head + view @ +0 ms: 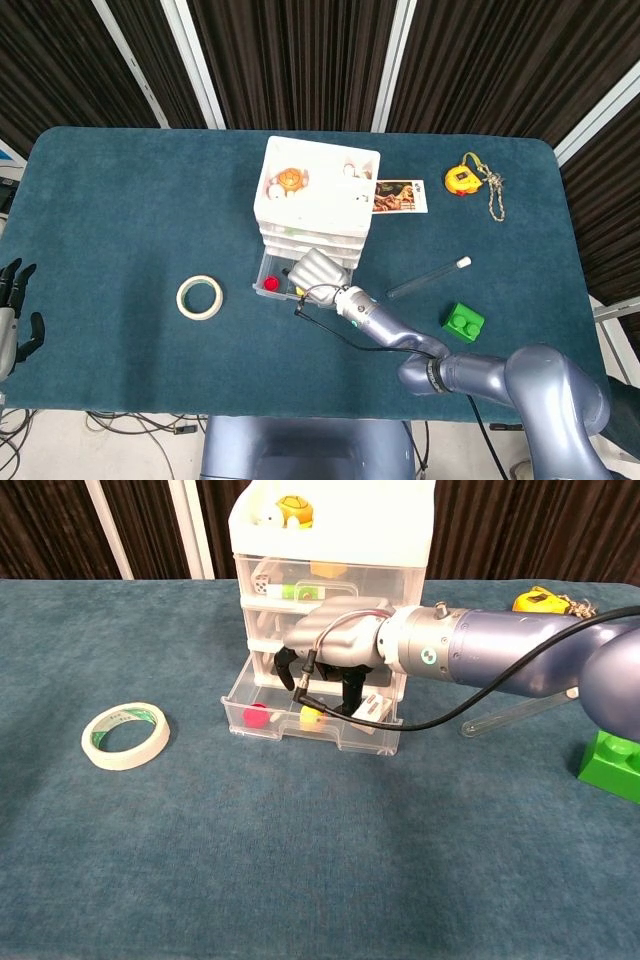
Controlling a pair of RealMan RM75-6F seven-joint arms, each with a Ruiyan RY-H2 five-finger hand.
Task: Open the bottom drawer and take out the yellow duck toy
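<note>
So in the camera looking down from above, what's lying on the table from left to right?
Tape roll → white drawer unit → picture card → clear tube → green block → yellow tape measure.
</note>
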